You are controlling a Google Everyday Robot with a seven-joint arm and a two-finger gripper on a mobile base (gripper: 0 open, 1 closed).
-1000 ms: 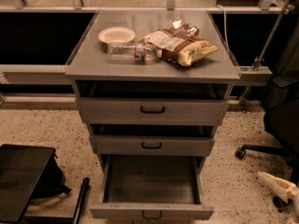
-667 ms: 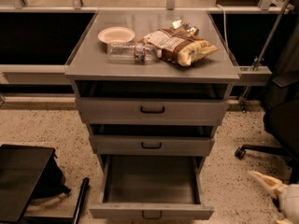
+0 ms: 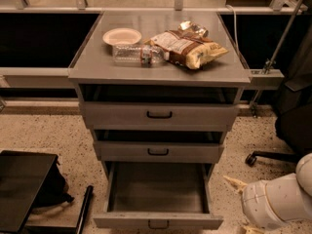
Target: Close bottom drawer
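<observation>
The bottom drawer [image 3: 185, 222] is pulled far out. The gripper [image 3: 238, 206] is low, just beside its right side, spread wide and empty, probably to push the front.

No print is legible on the chip bag [image 3: 191, 48]; gripper [image 3: 240, 204] low right

Your hand [image 3: 235, 204] sits low in the bottom right corner of the camera view, its two tan fingers [image 3: 237, 183] spread apart and pointing left (the lower one is cut off by the edge). The white wrist [image 3: 270, 204] rises rightward into the arm [image 3: 304, 172].
</observation>
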